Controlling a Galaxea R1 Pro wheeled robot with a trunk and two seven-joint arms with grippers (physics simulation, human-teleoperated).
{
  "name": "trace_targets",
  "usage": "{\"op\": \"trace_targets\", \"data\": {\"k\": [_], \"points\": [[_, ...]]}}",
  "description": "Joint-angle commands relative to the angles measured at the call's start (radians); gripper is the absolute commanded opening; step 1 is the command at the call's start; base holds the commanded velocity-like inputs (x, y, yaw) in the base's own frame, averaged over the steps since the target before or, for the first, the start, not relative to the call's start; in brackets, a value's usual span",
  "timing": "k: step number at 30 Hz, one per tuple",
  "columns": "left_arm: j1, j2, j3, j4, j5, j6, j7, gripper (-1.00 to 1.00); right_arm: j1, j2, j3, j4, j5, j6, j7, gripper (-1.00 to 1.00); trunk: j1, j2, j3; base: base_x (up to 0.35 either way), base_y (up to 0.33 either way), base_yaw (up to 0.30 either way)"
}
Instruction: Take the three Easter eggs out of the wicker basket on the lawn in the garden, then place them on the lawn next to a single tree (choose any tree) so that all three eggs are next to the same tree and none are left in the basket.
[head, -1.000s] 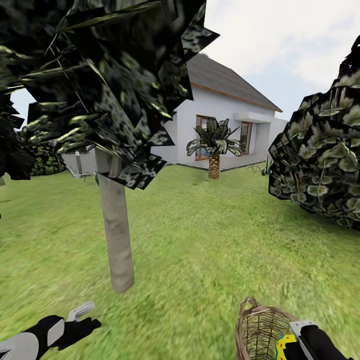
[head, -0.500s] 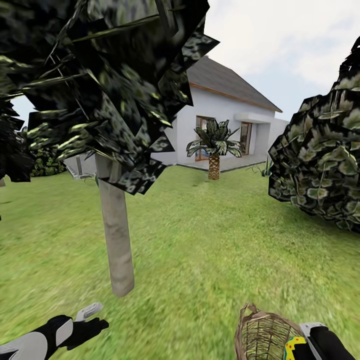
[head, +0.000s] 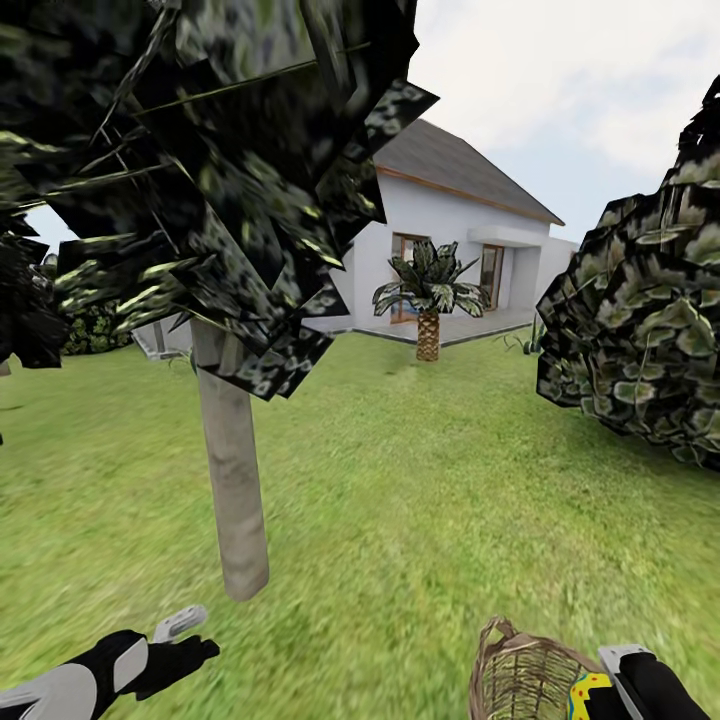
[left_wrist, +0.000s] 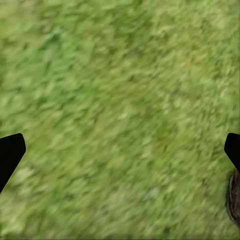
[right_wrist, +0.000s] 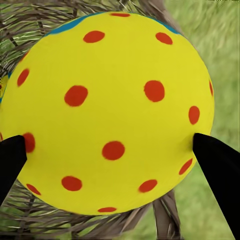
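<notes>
your right gripper has a yellow red-dotted easter egg between its jaws, one dark fingertip on each flank of the shell. in the head view that egg sits right at the rim of the wicker basket, low and to your right on the lawn. of the other eggs only a sliver of one shows, at the left edge of the right wrist view, i'd guess they're down inside the weave.

risks from here:
- the tips seem to catch the egg near its widest part with little wrap. jerk the arm and it could squirt out and roll off on the grass, or drop back into the basket.
- egg is just clear of the wicker. swing sideways too soon and you may clip the rim or the loop handle and tip the basket.
- the tree with the pale trunk stands ahead and to your left, well apart from the basket. a long carry across your body gives more chance of slip.
- leaf clumps hang low over the head view, so you could lose sight near the trunk.

left gripper hangs over bare grass, jaws wide apart, holding nothing. keep it out of the path.
</notes>
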Motion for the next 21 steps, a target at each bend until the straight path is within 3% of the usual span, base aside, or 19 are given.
{"op": "trace_targets", "data": {"k": [1, 21], "points": [[-0.001, -0.004, 0.006, 0.000, 0.003, 0.006, 0.000, 1.00, 0.000, 0.000, -0.003, -0.001, 0.009, 0.004, 0.007, -1.00, -0.004, 0.007, 0.002, 0.000, 0.000, 0.000], [-0.001, -0.023, 0.006, 0.003, 0.002, 0.005, 0.001, 1.00, 0.000, 0.001, 0.000, -0.001, 0.009, 0.005, 0.007, -1.00, -0.081, 0.147, 0.065, 0.000, 0.000, 0.000]]}}
